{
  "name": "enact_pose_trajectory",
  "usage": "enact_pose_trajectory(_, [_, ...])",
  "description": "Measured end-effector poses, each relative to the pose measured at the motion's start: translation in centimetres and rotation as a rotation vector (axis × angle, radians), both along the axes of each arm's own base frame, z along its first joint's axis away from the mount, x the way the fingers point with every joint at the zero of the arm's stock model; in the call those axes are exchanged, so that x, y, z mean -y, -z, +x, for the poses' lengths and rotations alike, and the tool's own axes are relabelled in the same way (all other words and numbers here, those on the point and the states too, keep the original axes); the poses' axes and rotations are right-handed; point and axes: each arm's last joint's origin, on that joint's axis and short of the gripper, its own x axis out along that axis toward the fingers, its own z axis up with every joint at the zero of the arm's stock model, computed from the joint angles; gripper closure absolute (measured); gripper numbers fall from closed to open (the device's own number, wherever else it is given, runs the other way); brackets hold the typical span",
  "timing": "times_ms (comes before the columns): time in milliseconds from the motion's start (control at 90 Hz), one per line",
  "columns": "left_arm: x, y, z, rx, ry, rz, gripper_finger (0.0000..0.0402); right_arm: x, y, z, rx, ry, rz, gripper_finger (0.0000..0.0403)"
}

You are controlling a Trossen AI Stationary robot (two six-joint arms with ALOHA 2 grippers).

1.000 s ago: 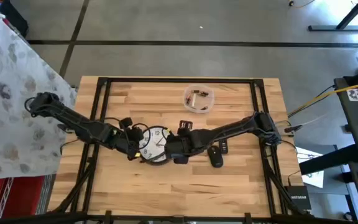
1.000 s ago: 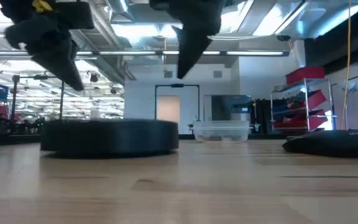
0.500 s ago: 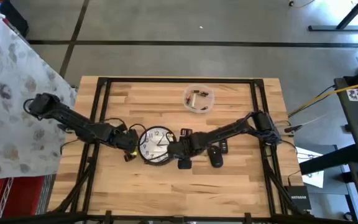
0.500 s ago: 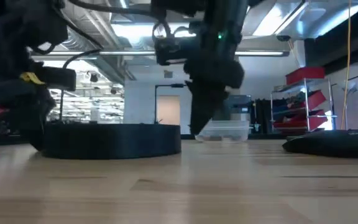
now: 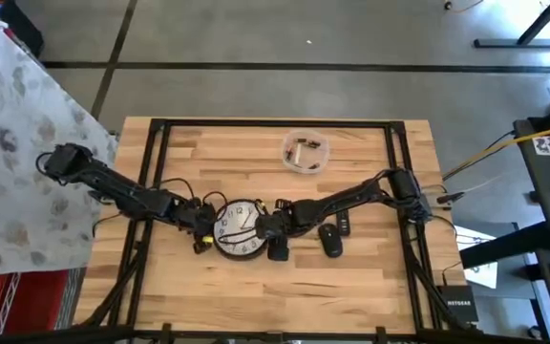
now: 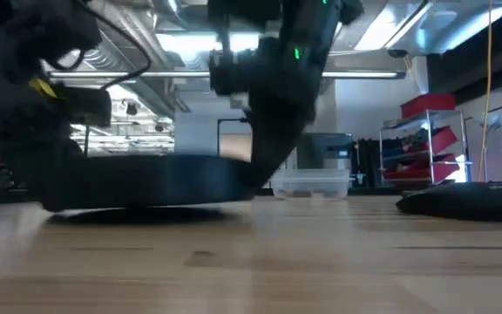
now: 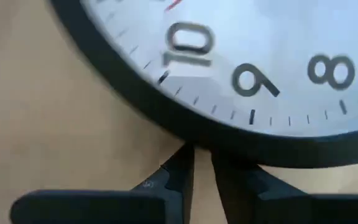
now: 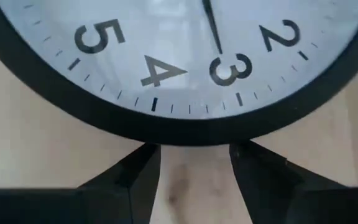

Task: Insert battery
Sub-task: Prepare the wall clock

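A round wall clock (image 5: 240, 227) with a black rim and a white dial lies face up at the table's middle. My left gripper (image 5: 205, 229) is low at its left rim, by the 9 and 10 (image 7: 204, 165), fingers shut. My right gripper (image 5: 264, 227) is low at its right rim, by the 3 and 4 (image 8: 194, 155), fingers open. In the low view the clock (image 6: 146, 183) sits slightly tilted, its right edge raised. Batteries (image 5: 301, 149) lie in a clear bowl (image 5: 305, 164) at the far side. My left gripper meets the clock's black rim (image 7: 191, 134) near the 9 with its shut fingertips (image 7: 182, 165), coming level from the table's left. My right gripper has both open fingertips (image 8: 146, 155) against the rim's outer side (image 8: 191, 134) between the 3 and 4, coming from the table's right; in the low view a finger (image 6: 264, 170) slants down under the raised edge.
A dark rounded object (image 5: 330, 239) and a small black piece (image 5: 345, 225) lie right of the clock. The black frame rails (image 5: 275, 122) run along the table's edges. Bare wood shows near the front edge.
Both grippers have come down from above the clock to table height and closed in on its rim, the left one first swinging out toward the table's left. The clock has shifted slightly toward the near edge, and its right edge has tipped up off the table.
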Motion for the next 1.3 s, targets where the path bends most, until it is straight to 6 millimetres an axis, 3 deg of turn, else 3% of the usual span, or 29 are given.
enact_pose_trajectory(344, [0.2, -4.4, -0.3, 0.039, -0.021, 0.051, 0.0355, 1.0, -6.2, -0.5, 0.02, 0.07, 0.134, 0.0226])
enact_pose_trajectory(822, [-0.2, -5.7, -1.0, 0.11, -0.052, 0.087, 0.0355, 3.3, -6.5, -0.8, -0.021, 0.095, 0.125, 0.0226])
enact_pose_trajectory(1111, [0.0, -6.1, -0.8, 0.143, -0.042, 0.031, 0.0355, 4.2, -6.8, -1.1, -0.06, 0.088, 0.28, 0.0226])
enact_pose_trajectory(1300, [-0.2, -6.2, -0.8, 0.155, -0.059, 0.02, 0.0355, 4.4, -6.9, -1.2, -0.064, 0.076, 0.284, 0.0226])
